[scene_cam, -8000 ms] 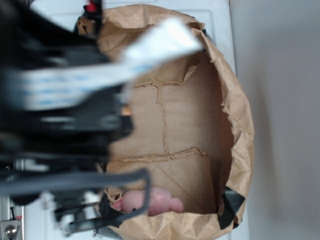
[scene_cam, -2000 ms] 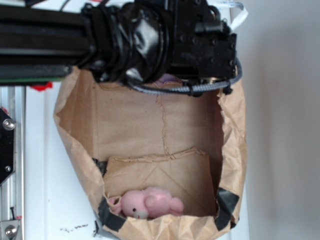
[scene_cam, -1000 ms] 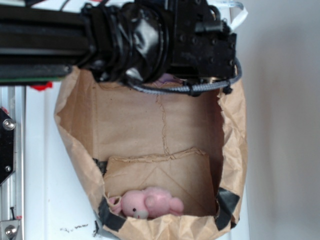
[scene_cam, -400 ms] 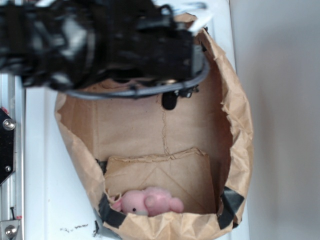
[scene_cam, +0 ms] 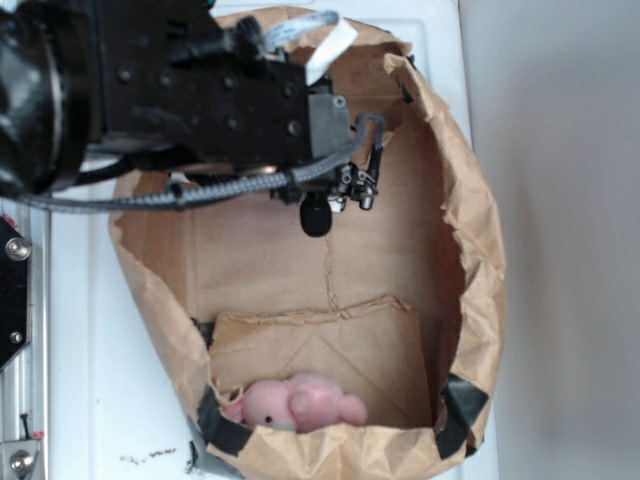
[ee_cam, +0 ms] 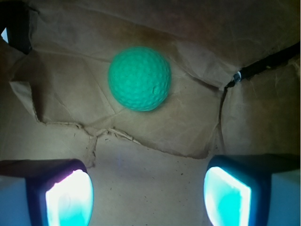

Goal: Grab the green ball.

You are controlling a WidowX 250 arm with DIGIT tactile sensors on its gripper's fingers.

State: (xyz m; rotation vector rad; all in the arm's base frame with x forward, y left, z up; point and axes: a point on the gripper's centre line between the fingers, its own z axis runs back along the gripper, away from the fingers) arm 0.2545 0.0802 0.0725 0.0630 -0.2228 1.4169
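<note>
The green ball, round and dimpled, lies on the brown paper floor of the bag in the wrist view, above centre. My gripper is open below it, the two glowing pads wide apart with only bare paper between them. The ball sits ahead of the fingertips, apart from both. In the exterior view the black arm and wrist reach over the bag's upper part, one dark fingertip hangs down inside, and the ball is hidden under the arm.
The crumpled brown paper bag stands open with black tape at its corners. A pink plush toy lies at the bag's near end. A white surface and a metal rail lie to the left.
The arm swung from the left over the bag's far end, then in the last half second drew back left and lowered, so a fingertip now hangs inside the bag. The plush has not moved.
</note>
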